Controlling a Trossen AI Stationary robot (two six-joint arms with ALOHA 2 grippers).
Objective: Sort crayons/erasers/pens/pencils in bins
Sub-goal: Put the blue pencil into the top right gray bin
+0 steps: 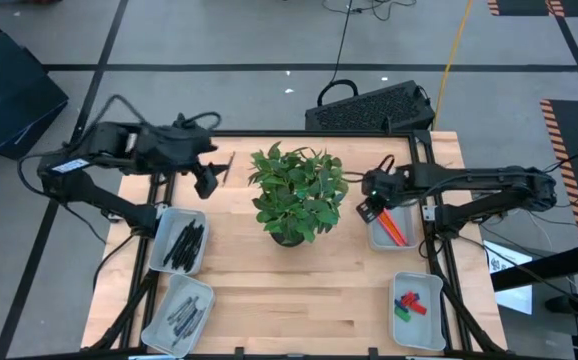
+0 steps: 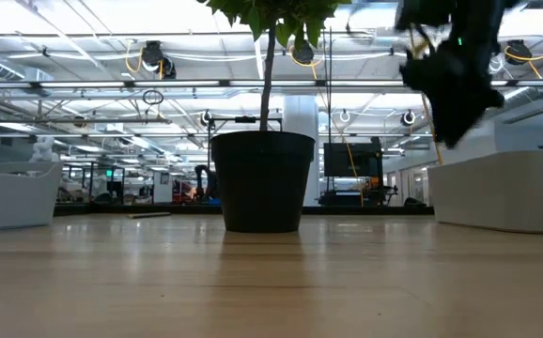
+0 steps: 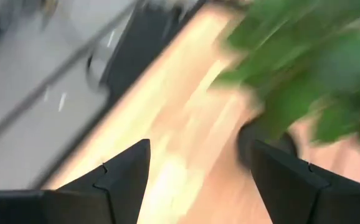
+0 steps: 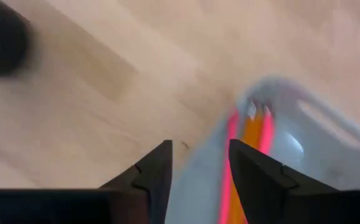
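Observation:
My left gripper (image 1: pixel 207 183) (image 3: pixel 195 177) hangs open over the table's far left, left of the plant, with nothing between its fingers. A slim black pen (image 1: pixel 230 167) lies on the wood just beside it. My right gripper (image 1: pixel 369 211) (image 4: pixel 200 168) is open at the left edge of the far right bin (image 1: pixel 393 228), which holds orange and red pencils (image 4: pixel 248 155). More pens (image 1: pixel 185 243) lie in the far left bin (image 1: pixel 178 240). Grey sticks fill the near left bin (image 1: pixel 178 311). Erasers (image 1: pixel 409 305) sit in the near right bin (image 1: pixel 417 310).
A leafy plant in a dark round pot (image 1: pixel 291 192) (image 2: pixel 263 180) stands mid-table between the arms. A black case (image 1: pixel 374 106) lies beyond the far edge. Bare wood lies in front of the pot, between the two pairs of bins.

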